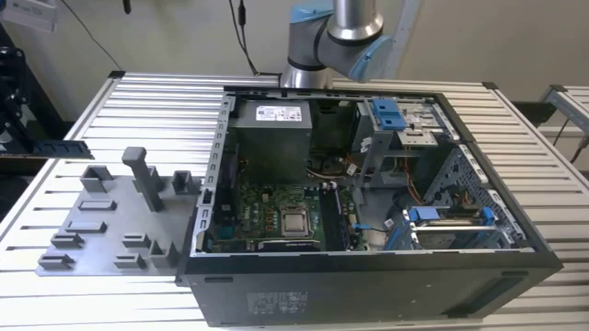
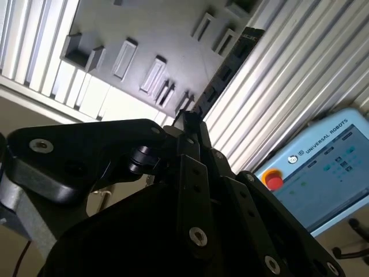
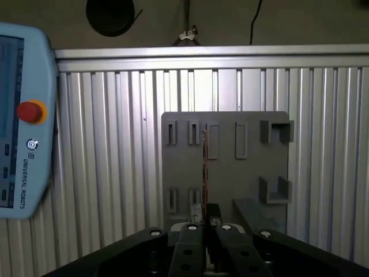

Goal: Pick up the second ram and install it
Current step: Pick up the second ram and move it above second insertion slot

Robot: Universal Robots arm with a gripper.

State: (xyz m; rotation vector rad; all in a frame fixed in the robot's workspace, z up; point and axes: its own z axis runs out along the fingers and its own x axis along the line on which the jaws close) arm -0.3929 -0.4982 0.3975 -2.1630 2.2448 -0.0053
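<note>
The second ram (image 1: 63, 147) is a thin dark stick held level in the air above the grey tray (image 1: 120, 227), at the exterior view's far left. My gripper (image 1: 26, 146) is shut on one end of it. In the second wrist view the ram (image 2: 228, 66) runs out from my gripper (image 2: 189, 120) over the tray (image 2: 155, 29), its dark chips showing. In the first wrist view the ram (image 3: 204, 173) is edge-on, a thin line rising from my gripper (image 3: 206, 226) in front of the tray (image 3: 242, 173).
The open computer case (image 1: 515, 241) lies on the slatted aluminium table (image 1: 147, 103), with the motherboard (image 1: 276, 214) and power supply (image 1: 272, 138) inside. The tray carries grey blocks and a tall post (image 1: 143, 176). A teach pendant (image 3: 23, 115) (image 2: 323, 167) lies at the edge of the table.
</note>
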